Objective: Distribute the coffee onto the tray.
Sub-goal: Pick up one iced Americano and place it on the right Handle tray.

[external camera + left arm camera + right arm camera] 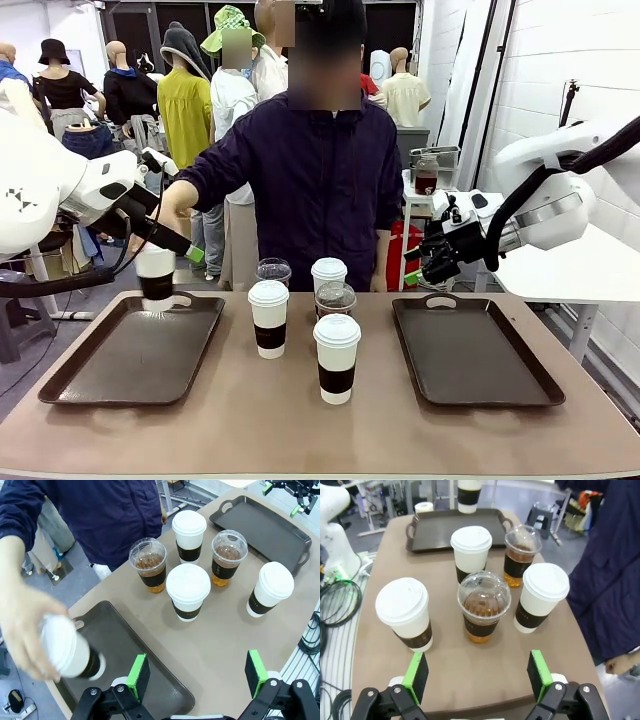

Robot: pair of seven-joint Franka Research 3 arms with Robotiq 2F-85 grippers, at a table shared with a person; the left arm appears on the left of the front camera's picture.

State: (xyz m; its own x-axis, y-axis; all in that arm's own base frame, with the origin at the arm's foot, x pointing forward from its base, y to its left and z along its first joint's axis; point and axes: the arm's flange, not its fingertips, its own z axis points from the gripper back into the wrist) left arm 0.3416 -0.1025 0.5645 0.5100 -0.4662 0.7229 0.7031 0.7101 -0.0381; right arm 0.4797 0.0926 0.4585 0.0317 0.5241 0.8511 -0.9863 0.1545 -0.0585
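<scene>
Left wrist view: the left gripper (196,672) hangs over the near rim of the left tray (131,647), jaws wide apart with nothing between them. Ahead of it, beyond the finger on this view's left, a person's hand (22,625) holds a white paper cup (67,650) by its lid end, tilted, low over that tray. Whether it touches is unclear. This gripper looks the nearer one to it. A group of five cups (188,587) stands upright farther ahead, two of them clear domed cups (148,562) of brown coffee. The right gripper (478,672), equally spread, faces that group. Nothing stands on the right tray (265,530).
</scene>
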